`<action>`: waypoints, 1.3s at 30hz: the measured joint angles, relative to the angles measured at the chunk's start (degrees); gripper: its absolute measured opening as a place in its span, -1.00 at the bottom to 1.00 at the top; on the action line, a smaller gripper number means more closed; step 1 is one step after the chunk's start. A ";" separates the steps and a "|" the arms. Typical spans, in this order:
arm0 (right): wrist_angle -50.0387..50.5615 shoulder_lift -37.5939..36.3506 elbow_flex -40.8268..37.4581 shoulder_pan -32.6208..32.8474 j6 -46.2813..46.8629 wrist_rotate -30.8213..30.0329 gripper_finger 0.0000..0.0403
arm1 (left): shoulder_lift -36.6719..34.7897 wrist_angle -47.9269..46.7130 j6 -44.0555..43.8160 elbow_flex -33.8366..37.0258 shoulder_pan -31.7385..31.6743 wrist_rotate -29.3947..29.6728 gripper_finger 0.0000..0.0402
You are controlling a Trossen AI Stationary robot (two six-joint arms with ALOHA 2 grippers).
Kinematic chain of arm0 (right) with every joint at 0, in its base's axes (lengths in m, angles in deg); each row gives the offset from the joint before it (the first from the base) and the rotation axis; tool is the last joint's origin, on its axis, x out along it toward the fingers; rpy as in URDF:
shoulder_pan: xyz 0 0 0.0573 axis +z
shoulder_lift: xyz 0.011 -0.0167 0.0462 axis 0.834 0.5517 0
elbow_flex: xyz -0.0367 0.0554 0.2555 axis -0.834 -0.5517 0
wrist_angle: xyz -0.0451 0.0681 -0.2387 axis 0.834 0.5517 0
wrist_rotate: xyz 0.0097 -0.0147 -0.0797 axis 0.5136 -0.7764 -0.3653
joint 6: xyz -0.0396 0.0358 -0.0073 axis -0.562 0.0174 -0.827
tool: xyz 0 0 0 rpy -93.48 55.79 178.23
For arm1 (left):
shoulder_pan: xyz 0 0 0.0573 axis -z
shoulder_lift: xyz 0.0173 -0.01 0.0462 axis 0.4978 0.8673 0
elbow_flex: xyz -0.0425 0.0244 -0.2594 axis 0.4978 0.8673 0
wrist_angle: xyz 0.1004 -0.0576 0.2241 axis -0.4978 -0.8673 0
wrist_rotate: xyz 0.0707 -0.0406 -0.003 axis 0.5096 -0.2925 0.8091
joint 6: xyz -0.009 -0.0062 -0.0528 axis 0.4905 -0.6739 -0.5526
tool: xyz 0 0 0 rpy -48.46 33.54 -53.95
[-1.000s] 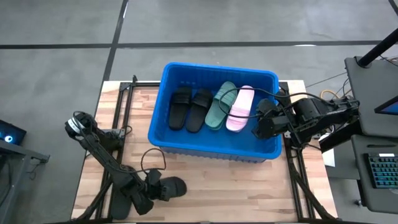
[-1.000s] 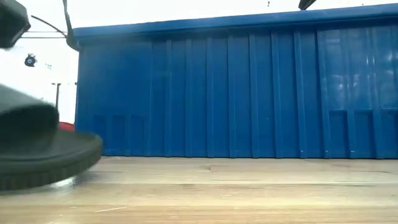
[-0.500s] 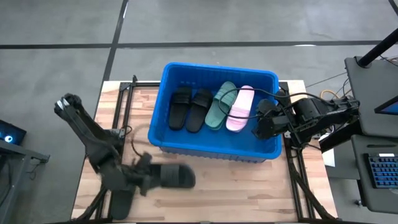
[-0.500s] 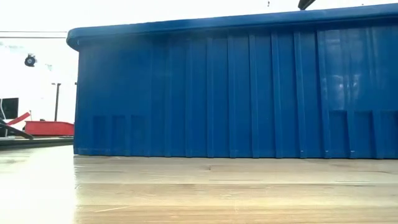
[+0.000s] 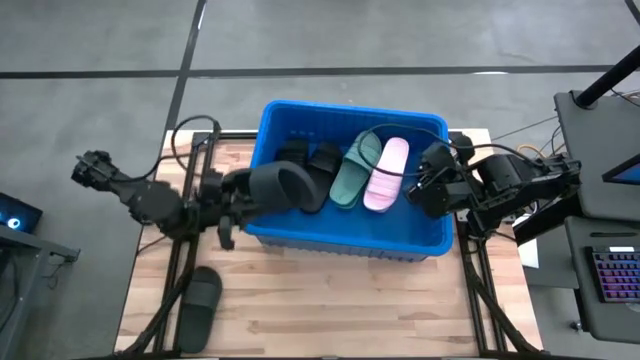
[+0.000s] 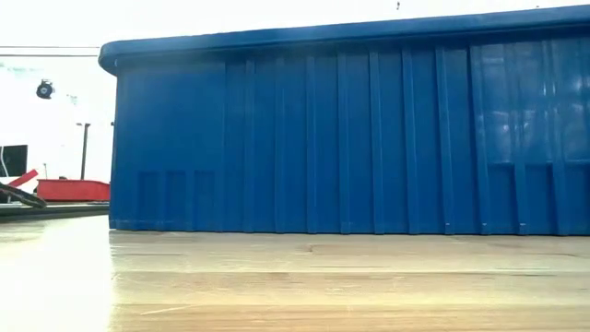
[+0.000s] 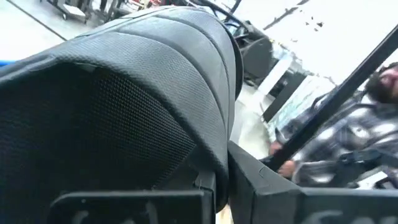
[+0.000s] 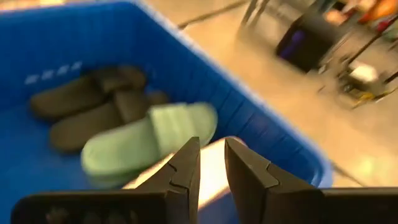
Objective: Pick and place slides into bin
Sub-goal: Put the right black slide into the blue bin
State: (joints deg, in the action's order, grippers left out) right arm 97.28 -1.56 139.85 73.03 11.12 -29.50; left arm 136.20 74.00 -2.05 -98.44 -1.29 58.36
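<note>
The blue bin (image 5: 262, 135) stands at the table's far middle, and its near wall (image 6: 350, 129) fills the low view. Inside lie two black slides (image 5: 322, 165), a green one (image 5: 352, 172) and a pink one (image 5: 386, 174). My left gripper (image 5: 243, 192) is level and shut on another black slide (image 5: 278, 186), which it holds over the bin's left rim. One more black slide (image 5: 198, 303) lies flat on the table at the near left. My right gripper (image 8: 211, 163) hovers over the bin's right side, open by a narrow gap with nothing in it. My left gripper pinches the black slide between its two fingers (image 7: 255, 180) at a thin edge of the arched strap band (image 7: 219, 163). The fingers come level from the table's left. The slide sticks out past the fingers toward the bin, lifted clear of table and rim.
Black frame rails (image 5: 185, 160) run along the table's left and right sides. Bare wood (image 5: 350, 300) lies in front of the bin. A desk with a keyboard (image 5: 610, 275) stands to the right. A person in a plaid shirt (image 7: 348, 143) is beyond the table.
My left gripper has risen from the table's near left, swung toward the far edge and the bin, and rolled to level. The black slide has come up with it, lifted clear of the table and out of the low view, and now hangs over the bin's left rim.
</note>
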 joint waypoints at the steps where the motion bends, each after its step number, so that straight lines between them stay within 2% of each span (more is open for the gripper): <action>1: -0.22 0.00 0.00 -0.05 -0.25 -2.02 -0.67 | -0.28 -0.26 0.95 0.09 -1.86 -1.89 -1.00; 4: -0.34 0.02 0.00 -0.70 -1.69 -7.15 -0.67 | -0.52 -2.51 1.59 0.52 -8.43 -9.38 -1.00; 10: -0.19 -0.34 0.72 -2.81 -3.97 -12.25 -0.67 | 0.55 -4.34 1.54 0.90 -23.69 -28.99 -1.00; 15: -0.22 -1.45 2.06 -6.39 -4.68 -19.22 -0.67 | 1.68 -5.30 0.80 0.88 -35.19 -44.15 -1.00; 19: -0.20 -2.20 2.73 -10.13 -5.30 -23.39 -0.67 | 4.52 -6.00 -1.92 0.72 -41.38 -56.71 -1.00; 24: -0.19 -2.47 2.78 -14.40 -7.16 -24.09 -0.67 | 10.05 -8.60 -8.40 0.62 -46.08 -69.99 -1.00; 26: -0.26 -2.48 2.78 -15.83 -8.77 -24.20 -0.67 | 12.36 -8.80 -11.02 0.81 -46.76 -72.69 -1.00; 39: -1.16 -2.46 2.73 -18.34 -9.33 -24.19 -0.67 | 28.10 -8.62 -29.59 0.43 -46.85 -78.39 -1.00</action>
State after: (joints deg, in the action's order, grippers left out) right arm 96.12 -4.02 142.58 54.69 1.80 -53.69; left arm 164.31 65.38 -31.64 -98.01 -48.14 -20.03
